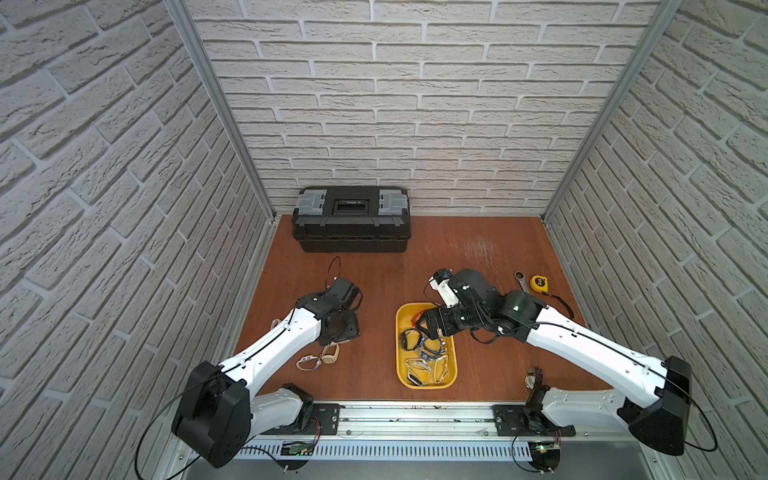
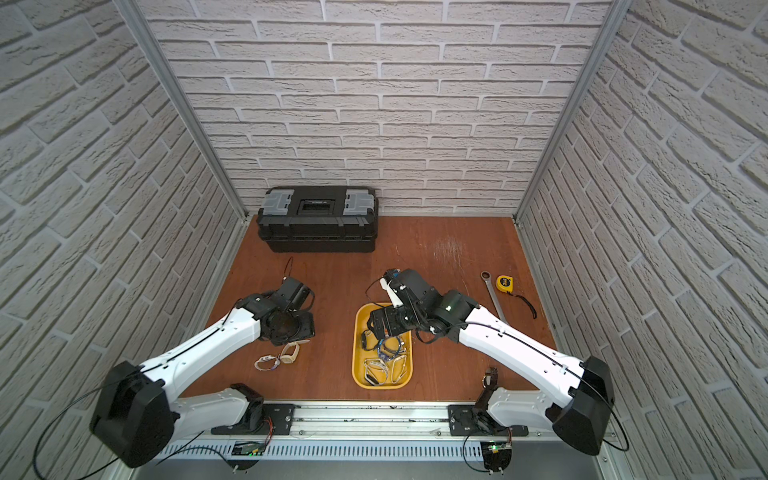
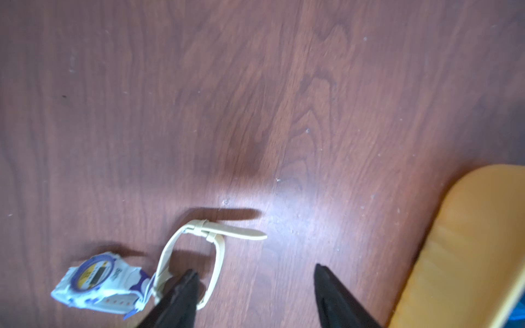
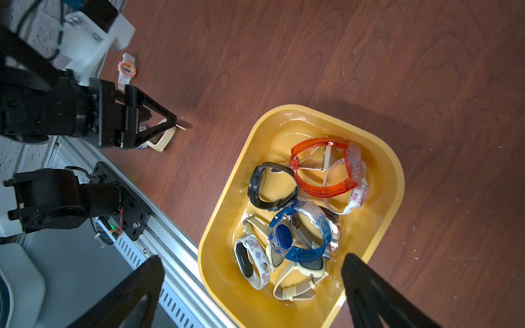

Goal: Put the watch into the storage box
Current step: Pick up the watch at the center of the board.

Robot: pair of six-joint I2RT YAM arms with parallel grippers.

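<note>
Nearest, along the front edge of the bench, runs the metal rail that carries both arm bases. What looks like a brown-strapped watch stands just beside the right base, partly hidden by it. A little farther in, right of centre, sits the yellow storage box. It holds a heap of watches: a white patterned band, a blue translucent watch, a black watch, a red translucent watch and a pink-and-white watch, several overlapping. The right fingers hang over the box's far half, spread wide with nothing between them. To the left of the box, out on the bare wood, lies the cream watch with its strap buckled in a loop, touching a white-and-purple watch at one end; neither is in the box. The left fingers stand apart and hold nothing. One tip lies over the cream watch's loop, the other over bare bench toward the box; whether the first tip touches the strap cannot be told. Beyond the left arm a small white-and-orange watch lies alone on the bench. Farther back on the right, a ratchet wrench and a yellow tape measure lie just beside each other. At the back, against the brick-patterned wall, stands a black toolbox with grey latches, its lid down.
</note>
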